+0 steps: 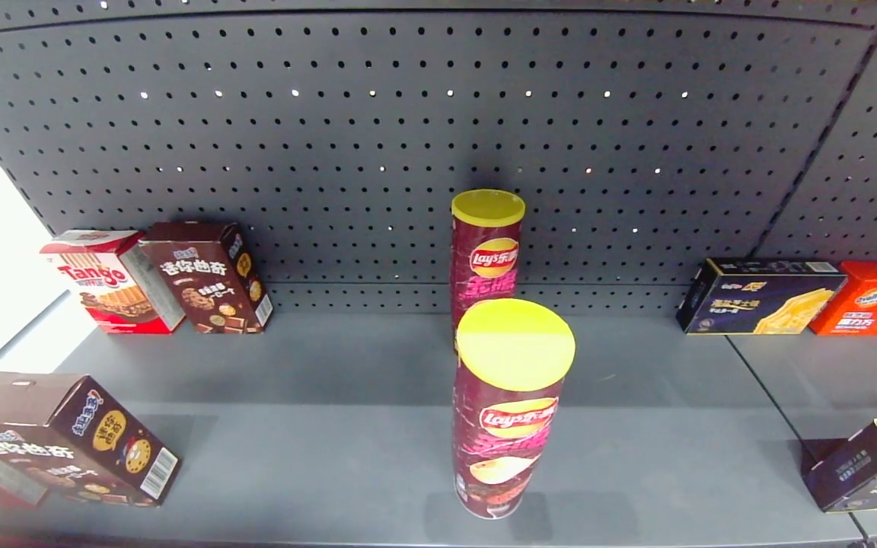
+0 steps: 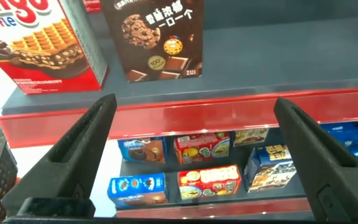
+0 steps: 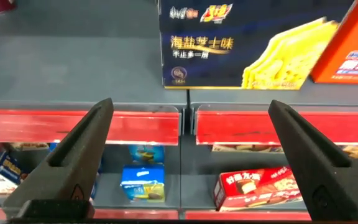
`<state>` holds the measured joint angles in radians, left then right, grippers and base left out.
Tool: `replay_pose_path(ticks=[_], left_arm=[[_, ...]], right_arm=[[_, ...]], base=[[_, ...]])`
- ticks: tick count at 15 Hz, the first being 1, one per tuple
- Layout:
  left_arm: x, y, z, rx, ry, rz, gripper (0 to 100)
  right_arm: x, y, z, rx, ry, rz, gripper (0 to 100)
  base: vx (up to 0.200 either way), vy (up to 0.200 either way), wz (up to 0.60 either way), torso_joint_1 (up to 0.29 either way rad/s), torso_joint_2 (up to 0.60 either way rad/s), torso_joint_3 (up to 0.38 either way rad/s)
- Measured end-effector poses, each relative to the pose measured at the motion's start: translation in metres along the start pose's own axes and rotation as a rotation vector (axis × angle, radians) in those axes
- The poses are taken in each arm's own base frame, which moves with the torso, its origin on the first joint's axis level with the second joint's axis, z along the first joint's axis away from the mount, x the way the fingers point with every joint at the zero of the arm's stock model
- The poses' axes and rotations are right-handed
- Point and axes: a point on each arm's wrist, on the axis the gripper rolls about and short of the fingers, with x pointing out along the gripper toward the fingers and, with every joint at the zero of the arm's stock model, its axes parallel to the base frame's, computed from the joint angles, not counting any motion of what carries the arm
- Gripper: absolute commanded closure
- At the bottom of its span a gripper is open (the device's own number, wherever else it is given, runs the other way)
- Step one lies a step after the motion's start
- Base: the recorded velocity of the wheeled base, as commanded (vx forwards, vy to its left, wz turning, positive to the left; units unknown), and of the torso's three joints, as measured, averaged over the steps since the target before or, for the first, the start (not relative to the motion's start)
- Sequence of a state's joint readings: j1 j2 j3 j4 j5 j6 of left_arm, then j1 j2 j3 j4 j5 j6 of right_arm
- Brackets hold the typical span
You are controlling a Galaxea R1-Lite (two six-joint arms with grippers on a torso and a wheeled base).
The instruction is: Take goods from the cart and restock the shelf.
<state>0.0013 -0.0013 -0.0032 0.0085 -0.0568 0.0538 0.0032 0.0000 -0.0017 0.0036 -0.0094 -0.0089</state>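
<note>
The front chip can [image 1: 511, 411] stands upright at lower centre on the shelf [image 1: 317, 396], a second can [image 1: 486, 251] behind — likely light, stiff, slick; best clasped mid-body. Left gripper [image 2: 194, 106] and right gripper [image 3: 191, 106] gape empty.

The right gripper [image 3: 191, 104] hung in front of the grey shelf [image 3: 73, 62], its two dark fingers [image 3: 73, 162] spread wide with nothing between them. On the shelf stood a dark blue wafer box [image 3: 241, 43], with an orange box [image 3: 353, 50] just beside it. A red edge strip [image 3: 142, 124] ran along the shelf front. On the level below lay a small blue box [image 3: 143, 182] and a red box [image 3: 253, 186], apart from each other.
</note>
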Motion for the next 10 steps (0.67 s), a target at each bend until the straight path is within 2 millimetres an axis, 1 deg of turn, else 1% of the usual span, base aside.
replay_pose_path(ticks=[1,10], left_arm=[[0.0,0.0,0.0,0.0,0.001,0.0,0],[0.0001,0.0,0.0,-0.001,0.0,0.0,0]], right_arm=[[0.0,0.0,0.0,0.0,0.0,0.0,0],[0.0,0.0,0.0,0.0,0.0,-0.001,0]], base=[[0.0,-0.2,0.0,0.007,0.0,0.002],[0.0,0.0,0.0,0.0,0.0,0.0]])
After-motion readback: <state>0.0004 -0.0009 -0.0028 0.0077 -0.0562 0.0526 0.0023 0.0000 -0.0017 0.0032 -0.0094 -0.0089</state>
